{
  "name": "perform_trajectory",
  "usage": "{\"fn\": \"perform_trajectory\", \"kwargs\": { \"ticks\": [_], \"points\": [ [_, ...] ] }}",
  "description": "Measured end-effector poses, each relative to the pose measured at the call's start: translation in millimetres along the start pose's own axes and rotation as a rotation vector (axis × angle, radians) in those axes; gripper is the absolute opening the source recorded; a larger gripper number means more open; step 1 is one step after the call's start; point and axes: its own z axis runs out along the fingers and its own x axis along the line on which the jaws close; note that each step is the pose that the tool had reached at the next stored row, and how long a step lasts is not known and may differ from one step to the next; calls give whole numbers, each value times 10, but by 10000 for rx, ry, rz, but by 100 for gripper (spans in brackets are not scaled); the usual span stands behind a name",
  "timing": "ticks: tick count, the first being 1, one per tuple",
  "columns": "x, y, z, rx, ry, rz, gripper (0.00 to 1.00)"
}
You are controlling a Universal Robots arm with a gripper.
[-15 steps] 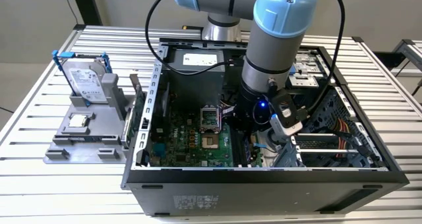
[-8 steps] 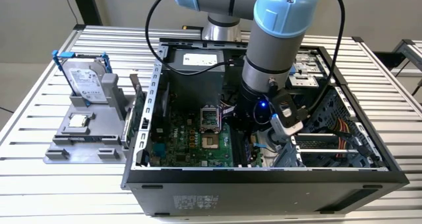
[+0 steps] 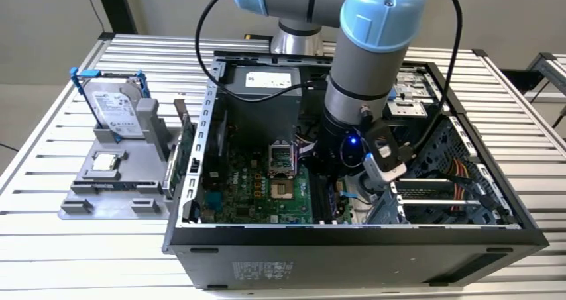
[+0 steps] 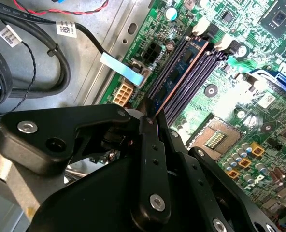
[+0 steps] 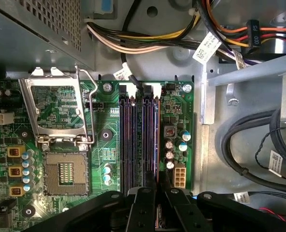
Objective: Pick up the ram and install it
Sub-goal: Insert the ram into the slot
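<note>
Fingers [image 4: 150, 159] of the matte black gripper [image 5: 156, 186] are pressed together on the ram [image 4: 184, 72], a thin flat board standing on edge in a long dark slot of the green motherboard [image 5: 174, 121].

Little printed here can be made out. White tags [image 5: 207, 47] on the cables carry small dark marks, the hard drive [image 3: 118, 111] near the worktop's edge bears a pale label, and a sticker [image 3: 268, 79] sits on the power supply, all unreadable from here.
</note>
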Motion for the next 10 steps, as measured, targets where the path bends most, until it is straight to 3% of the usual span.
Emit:
{"fn": "perform_trajectory", "kwargs": {
  "ticks": [10],
  "points": [
    [1,0,29,2,1,0,0]
  ]
}}
